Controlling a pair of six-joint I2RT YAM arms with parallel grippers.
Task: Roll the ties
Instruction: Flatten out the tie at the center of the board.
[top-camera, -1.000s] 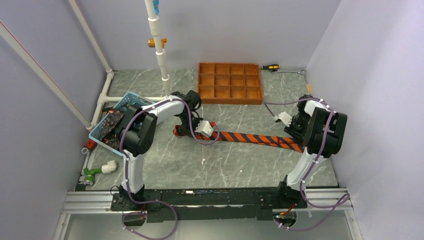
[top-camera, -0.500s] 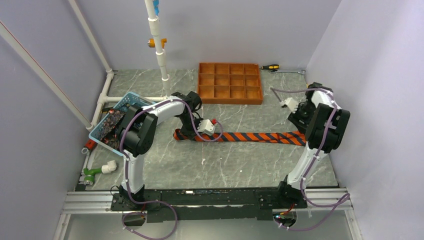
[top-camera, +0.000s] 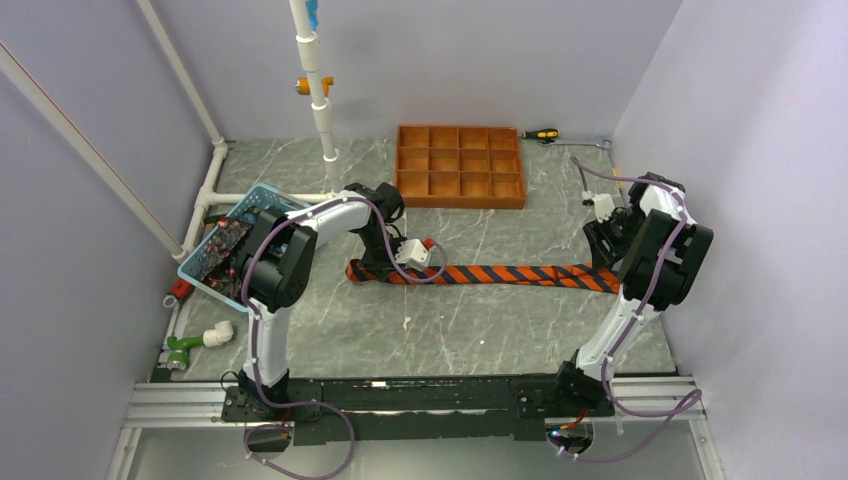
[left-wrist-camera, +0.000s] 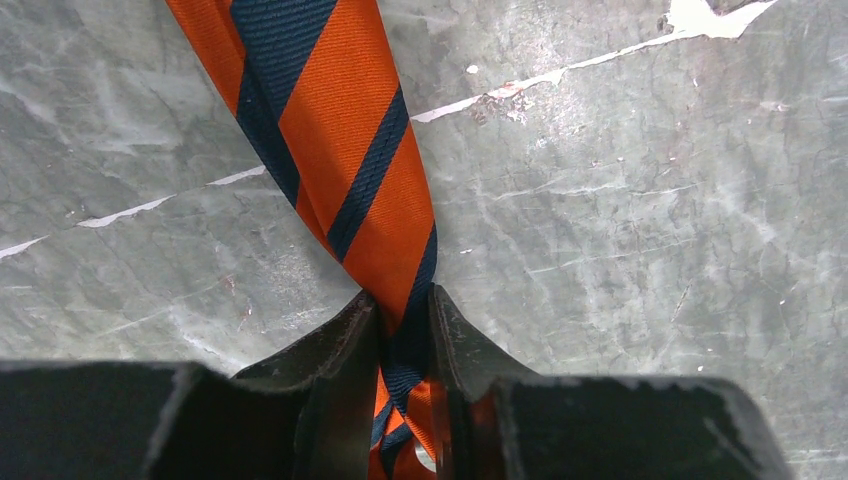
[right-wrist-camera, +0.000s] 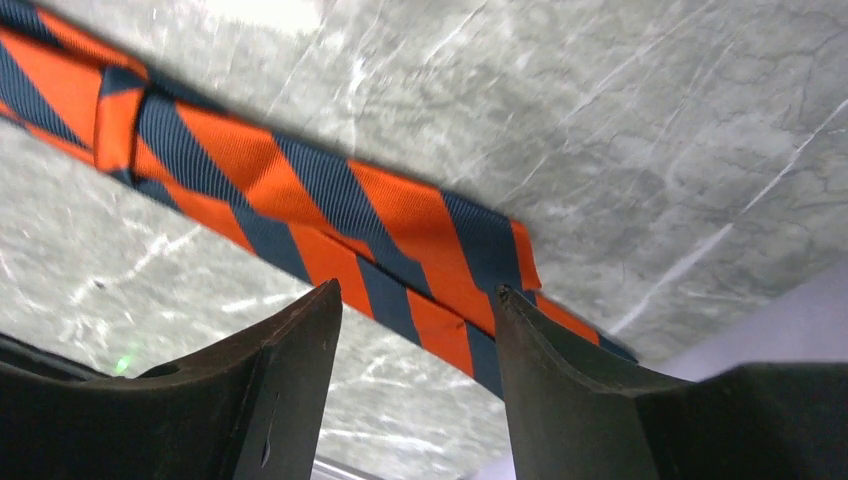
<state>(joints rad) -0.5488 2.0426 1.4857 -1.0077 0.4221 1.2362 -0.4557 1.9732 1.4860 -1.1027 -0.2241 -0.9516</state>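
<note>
An orange and black striped tie (top-camera: 500, 275) lies stretched flat across the marble table, left to right. My left gripper (top-camera: 378, 262) is shut on its narrow left end; in the left wrist view the tie (left-wrist-camera: 340, 150) runs away from the closed jaws (left-wrist-camera: 403, 310). My right gripper (top-camera: 603, 232) is open and hovers over the tie's wide right end without touching it; in the right wrist view the tie (right-wrist-camera: 330, 210) lies on the table beyond the spread fingers (right-wrist-camera: 415, 300). More dark patterned ties (top-camera: 222, 245) lie in a basket at the left.
A blue basket (top-camera: 262, 195) stands at the left by white pipes (top-camera: 318, 90). An orange-brown gridded tray (top-camera: 460, 165) sits at the back, a screwdriver (top-camera: 540, 134) beside it. A green and white pipe fitting (top-camera: 190, 345) lies front left. The right wall is close to the right arm.
The right arm has moved to the right and farther back. The tie's right end swung toward the back and now lies straight. The left gripper has stayed put on the narrow end.
</note>
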